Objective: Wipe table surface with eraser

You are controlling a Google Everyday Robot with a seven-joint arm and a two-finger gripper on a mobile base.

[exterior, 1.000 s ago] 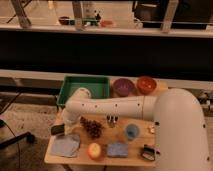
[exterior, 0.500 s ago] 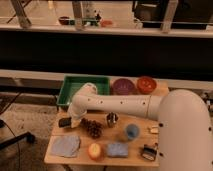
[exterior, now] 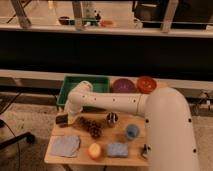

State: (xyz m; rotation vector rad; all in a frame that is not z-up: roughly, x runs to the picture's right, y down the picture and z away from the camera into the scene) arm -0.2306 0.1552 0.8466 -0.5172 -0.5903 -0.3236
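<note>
Held just above the left edge of the table surface [exterior: 80, 134]: eraser [exterior: 61, 120]. Probably light and stiff, not slippery, not easy to break. Best pinched across the short way. Long way lying left to right. Right on top of it, gripper [exterior: 64, 116]; shut on it. Beside, dark lumpy bunch [exterior: 91, 126]. Behind, green tray [exterior: 85, 80].
</note>
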